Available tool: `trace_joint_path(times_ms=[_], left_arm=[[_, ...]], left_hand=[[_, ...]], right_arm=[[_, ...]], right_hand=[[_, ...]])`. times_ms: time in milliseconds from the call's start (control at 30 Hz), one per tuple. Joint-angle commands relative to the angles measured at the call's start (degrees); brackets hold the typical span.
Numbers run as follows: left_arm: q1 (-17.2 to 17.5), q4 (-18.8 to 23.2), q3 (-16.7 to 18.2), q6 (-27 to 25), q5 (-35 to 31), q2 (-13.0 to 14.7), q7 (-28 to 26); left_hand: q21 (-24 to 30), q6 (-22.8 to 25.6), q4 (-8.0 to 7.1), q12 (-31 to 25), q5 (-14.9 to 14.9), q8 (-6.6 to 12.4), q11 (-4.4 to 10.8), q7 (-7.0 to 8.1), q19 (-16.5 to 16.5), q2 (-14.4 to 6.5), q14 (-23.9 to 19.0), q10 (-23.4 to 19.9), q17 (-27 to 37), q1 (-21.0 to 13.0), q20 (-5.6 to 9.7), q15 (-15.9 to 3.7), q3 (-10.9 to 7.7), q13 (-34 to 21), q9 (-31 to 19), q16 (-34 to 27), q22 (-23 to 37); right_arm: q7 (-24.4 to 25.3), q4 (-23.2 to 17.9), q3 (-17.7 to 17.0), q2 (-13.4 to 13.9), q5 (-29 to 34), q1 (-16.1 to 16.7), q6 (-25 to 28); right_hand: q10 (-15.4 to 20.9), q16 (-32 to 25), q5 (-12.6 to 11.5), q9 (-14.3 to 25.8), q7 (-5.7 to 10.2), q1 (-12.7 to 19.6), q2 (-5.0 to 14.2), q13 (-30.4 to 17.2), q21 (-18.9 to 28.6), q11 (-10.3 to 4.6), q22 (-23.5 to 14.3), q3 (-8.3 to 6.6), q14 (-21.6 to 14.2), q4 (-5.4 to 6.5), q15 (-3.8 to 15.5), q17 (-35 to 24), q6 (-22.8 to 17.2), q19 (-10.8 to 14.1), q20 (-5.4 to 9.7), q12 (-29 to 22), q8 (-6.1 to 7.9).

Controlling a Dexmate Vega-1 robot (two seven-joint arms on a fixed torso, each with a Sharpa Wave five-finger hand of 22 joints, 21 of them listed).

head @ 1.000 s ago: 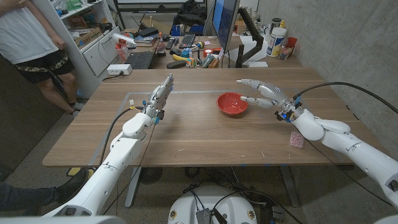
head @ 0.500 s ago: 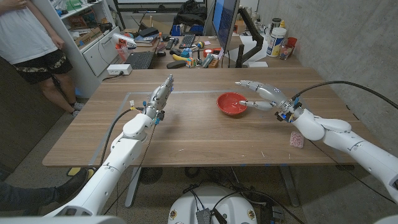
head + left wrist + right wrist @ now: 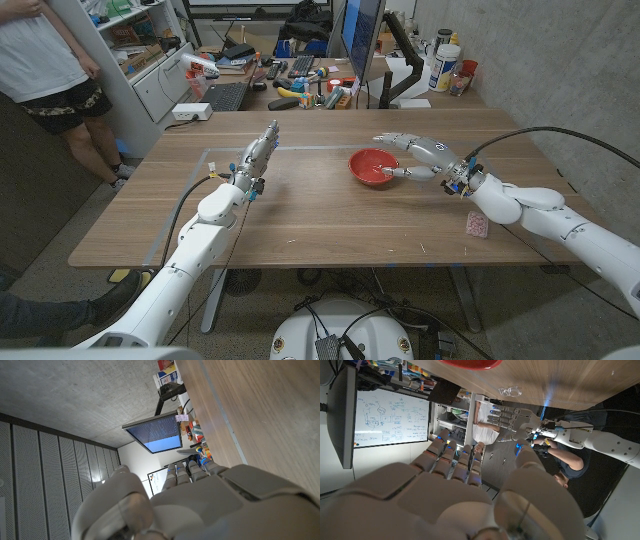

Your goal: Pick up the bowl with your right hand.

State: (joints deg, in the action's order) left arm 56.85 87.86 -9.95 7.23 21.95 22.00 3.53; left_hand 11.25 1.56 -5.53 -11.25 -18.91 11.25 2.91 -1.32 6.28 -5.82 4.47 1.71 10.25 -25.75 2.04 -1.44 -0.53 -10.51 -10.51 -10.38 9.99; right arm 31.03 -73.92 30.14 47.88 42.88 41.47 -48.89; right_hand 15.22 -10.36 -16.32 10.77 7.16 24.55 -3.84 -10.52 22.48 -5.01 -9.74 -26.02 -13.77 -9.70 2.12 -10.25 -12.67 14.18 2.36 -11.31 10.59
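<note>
A red bowl (image 3: 373, 166) stands upright on the wooden table (image 3: 320, 215), right of the middle. My right hand (image 3: 415, 158) is just to its right, fingers spread: the upper fingers reach over the bowl's far right rim and the thumb comes in low at its near right side. Whether they touch the bowl I cannot tell; nothing is held. In the right wrist view the bowl (image 3: 470, 363) shows beyond my right hand (image 3: 465, 490). My left hand (image 3: 255, 160) hovers above the table's left half, fingers straight, holding nothing; it also appears as the left hand (image 3: 200, 505).
A small pink object (image 3: 477, 225) lies by my right forearm near the front edge. Behind the table a cluttered desk carries a monitor (image 3: 362, 35) and a keyboard (image 3: 225, 96). A person (image 3: 50, 60) stands at the far left.
My right hand has moved left toward the bowl; its fingers now reach around the right rim. The left hand and bowl have stayed put.
</note>
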Motion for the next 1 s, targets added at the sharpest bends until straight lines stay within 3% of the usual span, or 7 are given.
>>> trace_joint_path(times_ms=[33,567,1000], left_arm=[[-0.05,-0.53,-0.22,0.55,0.06,-0.36,0.09],[0.28,-0.16,-0.21,0.35,0.0,-0.17,-0.05],[-0.11,-0.12,-0.63,0.1,-0.24,-0.27,-0.01]], left_hand=[[-0.05,-0.3,-0.22,-0.25,-0.4,-0.05,0.6,0.36,0.66,-0.18,-0.03,0.13,0.2,-0.67,1.92,-0.06,0.46,-0.32,-0.17,-0.35,0.29],[-0.01,-0.62,-0.22,-0.24,-0.4,-0.13,0.63,0.57,0.72,-0.23,0.0,0.14,0.2,-0.71,1.8,-0.16,0.59,-0.31,-0.17,-0.33,0.29],[0.0,-0.5,-0.21,-0.26,-0.41,-0.05,0.51,0.58,0.77,-0.27,-0.05,0.1,0.2,-0.75,1.76,-0.13,0.68,-0.31,-0.17,-0.35,0.29]], right_arm=[[-1.87,-2.69,1.31,1.93,2.83,-0.57,3.5],[-3.15,-4.51,2.42,3.33,4.04,-0.83,5.11],[-3.87,-5.57,2.99,3.92,5.22,-1.37,6.19]], right_hand=[[-0.97,0.01,-0.44,0.31,0.35,0.83,-0.3,-0.35,-0.31,0.23,-0.24,-0.28,0.64,0.3,2.34,-0.3,-0.12,-0.24,1.82,0.31,0.24],[-1.02,-0.07,-0.64,0.33,0.16,1.8,-0.54,-0.37,-0.83,1.42,-0.26,-0.6,0.98,0.21,2.06,-0.3,-0.51,-0.03,1.04,-0.03,0.56],[-1.04,-0.22,-0.76,0.34,0.08,2.78,-0.76,-0.37,-1.08,1.29,-0.24,-0.92,0.88,0.1,2.11,-0.28,-0.53,0.7,0.12,-0.24,0.65]])
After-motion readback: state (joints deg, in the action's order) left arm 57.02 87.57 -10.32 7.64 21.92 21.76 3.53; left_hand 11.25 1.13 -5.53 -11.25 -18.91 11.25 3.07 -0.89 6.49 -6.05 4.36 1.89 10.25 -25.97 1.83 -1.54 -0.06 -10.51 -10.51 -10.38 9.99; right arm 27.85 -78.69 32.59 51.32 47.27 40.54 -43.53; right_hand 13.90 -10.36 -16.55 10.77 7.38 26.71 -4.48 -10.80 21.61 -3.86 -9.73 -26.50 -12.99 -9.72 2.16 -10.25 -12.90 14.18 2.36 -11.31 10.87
